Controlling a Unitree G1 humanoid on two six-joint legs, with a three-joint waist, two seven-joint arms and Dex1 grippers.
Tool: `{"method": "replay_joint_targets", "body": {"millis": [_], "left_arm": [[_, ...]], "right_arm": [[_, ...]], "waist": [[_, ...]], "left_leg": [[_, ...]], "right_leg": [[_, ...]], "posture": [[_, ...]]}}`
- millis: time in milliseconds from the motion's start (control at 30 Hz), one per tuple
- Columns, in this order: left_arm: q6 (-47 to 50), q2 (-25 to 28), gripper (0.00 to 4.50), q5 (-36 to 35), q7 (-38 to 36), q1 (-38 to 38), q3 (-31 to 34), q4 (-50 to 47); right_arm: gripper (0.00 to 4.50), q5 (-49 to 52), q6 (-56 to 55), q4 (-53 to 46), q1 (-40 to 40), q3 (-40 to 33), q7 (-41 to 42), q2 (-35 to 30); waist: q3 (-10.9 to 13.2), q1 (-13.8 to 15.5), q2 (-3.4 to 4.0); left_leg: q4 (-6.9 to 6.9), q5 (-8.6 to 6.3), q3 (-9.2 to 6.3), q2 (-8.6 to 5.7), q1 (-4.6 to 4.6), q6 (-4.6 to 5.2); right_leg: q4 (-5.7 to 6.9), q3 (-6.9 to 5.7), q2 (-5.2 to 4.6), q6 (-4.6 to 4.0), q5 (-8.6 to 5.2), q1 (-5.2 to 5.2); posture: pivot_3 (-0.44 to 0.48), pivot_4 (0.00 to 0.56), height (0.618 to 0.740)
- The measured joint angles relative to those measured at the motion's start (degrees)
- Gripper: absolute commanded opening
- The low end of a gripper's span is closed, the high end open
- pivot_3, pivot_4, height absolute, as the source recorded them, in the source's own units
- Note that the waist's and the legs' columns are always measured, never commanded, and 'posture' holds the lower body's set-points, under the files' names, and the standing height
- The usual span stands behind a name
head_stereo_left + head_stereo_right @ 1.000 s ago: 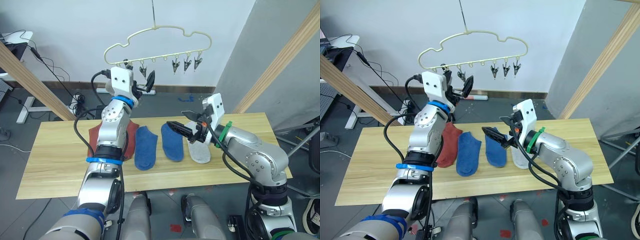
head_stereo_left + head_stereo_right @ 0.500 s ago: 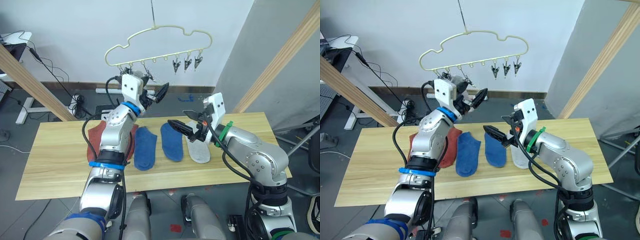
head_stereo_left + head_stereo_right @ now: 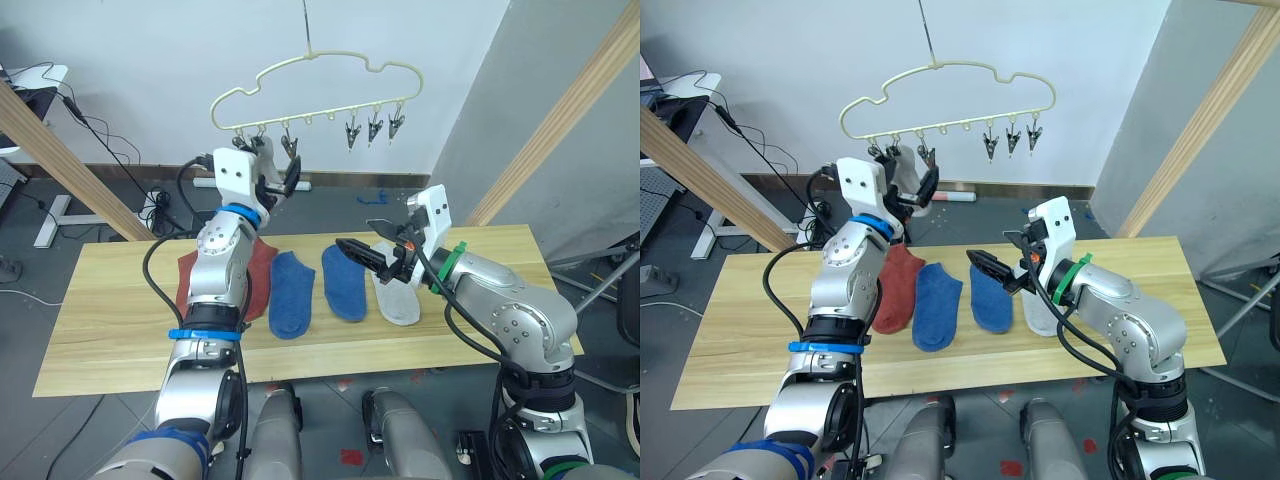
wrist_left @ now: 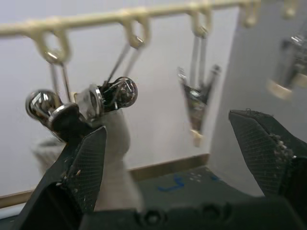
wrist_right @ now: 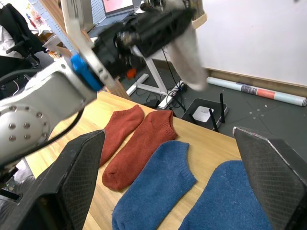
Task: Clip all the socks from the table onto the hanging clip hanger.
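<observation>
The pale-yellow clip hanger [image 3: 320, 72] hangs above the far side of the table [image 3: 110, 320]. A light grey sock [image 3: 906, 168] dangles from one of its left clips [image 4: 108, 93]. My left gripper [image 3: 277, 181] is raised just below those clips, open, with that sock [image 4: 117, 143] beside one finger. On the table lie two rust-red socks [image 5: 139, 143], two blue socks [image 3: 292, 295] and another grey sock [image 3: 397, 298]. My right gripper [image 3: 360, 250] hovers open over the right blue sock [image 3: 343, 283], empty.
Thick wooden rails slant up at the left [image 3: 60, 160] and right [image 3: 570, 110]. Three bare clips [image 3: 375, 126] hang at the hanger's right end. Cables, a black box [image 5: 204, 115] and a rolled tube [image 5: 259, 91] lie on the floor behind the table.
My left gripper swung out to the right, then came back left under the hanger's left clips. The right arm has not moved.
</observation>
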Motion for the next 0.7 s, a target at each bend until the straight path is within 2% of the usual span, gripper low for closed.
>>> {"method": "replay_joint_targets", "body": {"millis": [467, 700], "left_arm": [[-5.8, 1.2, 4.5, 2.4, -0.5, -2.7, -0.2, 6.4], [-9.0, 3.1, 4.5, 8.0, -0.1, -2.6, -3.2, 8.5]], "right_arm": [[4.46, -0.2, -0.6, 0.0, 0.0, -0.1, -0.6, 0.0], [4.46, -0.2, -0.9, 0.0, 0.0, -0.3, -1.2, 0.0]], "waist": [[0.0, -0.3, 0.0], [0.0, -0.4, 0.0]], "left_leg": [[0.01, 0.0, 0.02, 0.0, 0.01, 0.0], [0.01, 0.01, 0.02, 0.0, 0.03, 0.0]], "right_leg": [[0.08, 0.0, 0.0, 0.0, 0.0, -0.03], [0.13, 0.01, 0.0, -0.01, 0.0, -0.04]], "posture": [[-0.081, 0.265, 0.74], [-0.085, 0.265, 0.74]]}}
